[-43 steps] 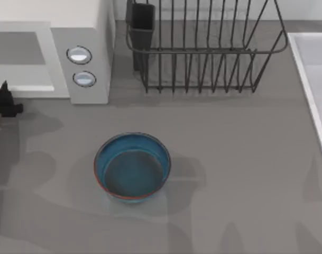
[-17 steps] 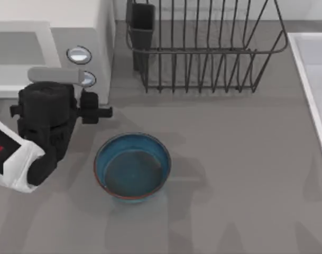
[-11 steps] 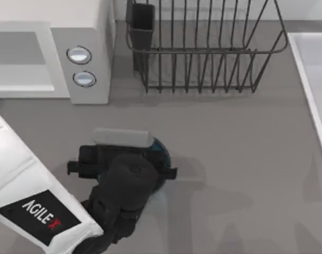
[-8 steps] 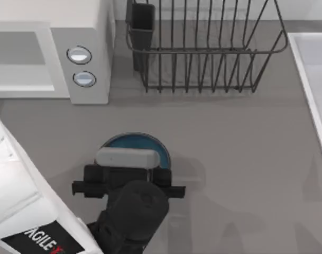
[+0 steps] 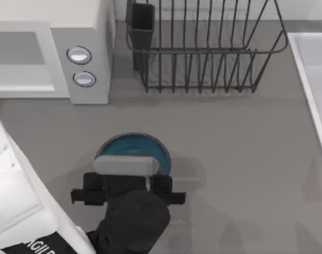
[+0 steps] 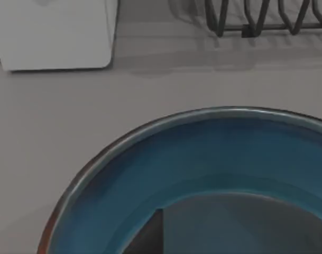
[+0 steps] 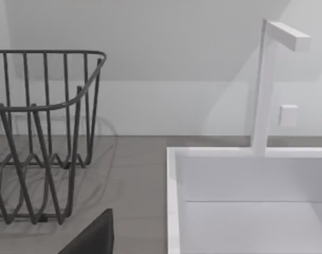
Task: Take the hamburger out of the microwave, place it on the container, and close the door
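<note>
At the far left of the counter [image 5: 245,159] stands the microwave [image 5: 86,32], white and boxy. Its side panel carries two round silver-blue buttons [image 5: 79,54], one above the other. Left of that panel its front shows a thick white frame around a grey area. Whether that is the door shut in place or the open cavity cannot be told from the top view.

Nearer the camera and a little to the right sits the container [image 5: 134,144], a round blue bowl, well apart from the microwave. The left arm reaches in from the lower left corner, and the left end effector [image 5: 128,182] hangs over the near half of the bowl, covering it from above. The far rim remains in sight. The left wrist view looks down into the bowl's dark grey-blue inside, where a dark shadow lies across the bottom, with the thin reddish rim edge at one side. Whether this end effector is wide, narrow or holding anything cannot be told.

Right of the microwave, along the back, stands a dark wire dish rack [image 5: 203,53] with a dark cup [image 5: 142,26] fixed at its left end. At the right edge lies a white sink [image 5: 309,63].

The right arm is parked at that side. Its wrist view faces the rack's end, the sink basin and a white faucet [image 7: 264,84]. A dark wedge of the right end effector [image 7: 92,235] shows there, and its opening cannot be told.
</note>
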`<state>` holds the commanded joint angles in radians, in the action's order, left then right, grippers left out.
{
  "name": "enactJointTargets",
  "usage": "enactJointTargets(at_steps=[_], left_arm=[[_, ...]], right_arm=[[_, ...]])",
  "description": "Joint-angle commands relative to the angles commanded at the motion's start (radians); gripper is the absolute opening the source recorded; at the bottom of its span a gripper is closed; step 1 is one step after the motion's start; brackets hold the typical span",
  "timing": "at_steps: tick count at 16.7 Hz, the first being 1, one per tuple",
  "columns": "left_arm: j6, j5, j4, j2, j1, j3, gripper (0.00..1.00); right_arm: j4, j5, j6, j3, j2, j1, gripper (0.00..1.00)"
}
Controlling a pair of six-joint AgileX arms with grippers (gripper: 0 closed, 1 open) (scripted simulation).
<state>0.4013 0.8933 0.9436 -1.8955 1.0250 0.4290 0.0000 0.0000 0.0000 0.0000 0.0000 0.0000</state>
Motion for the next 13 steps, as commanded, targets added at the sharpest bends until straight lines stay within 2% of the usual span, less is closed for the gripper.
enactJointTargets(at_steps=[7, 12, 13], left_arm=[[-0.075, -0.096, 0.140, -0.159, -0.103, 0.077, 0.00], [-0.082, -0.105, 0.151, -0.171, -0.112, 0.083, 0.00], [-0.082, -0.105, 0.151, -0.171, -0.112, 0.083, 0.08]], right_arm=[[0.000, 0.000, 0.000, 0.000, 0.000, 0.000, 1.00], [0.000, 0.000, 0.000, 0.000, 0.000, 0.000, 1.00], [0.000, 0.000, 0.000, 0.000, 0.000, 0.000, 1.00]])
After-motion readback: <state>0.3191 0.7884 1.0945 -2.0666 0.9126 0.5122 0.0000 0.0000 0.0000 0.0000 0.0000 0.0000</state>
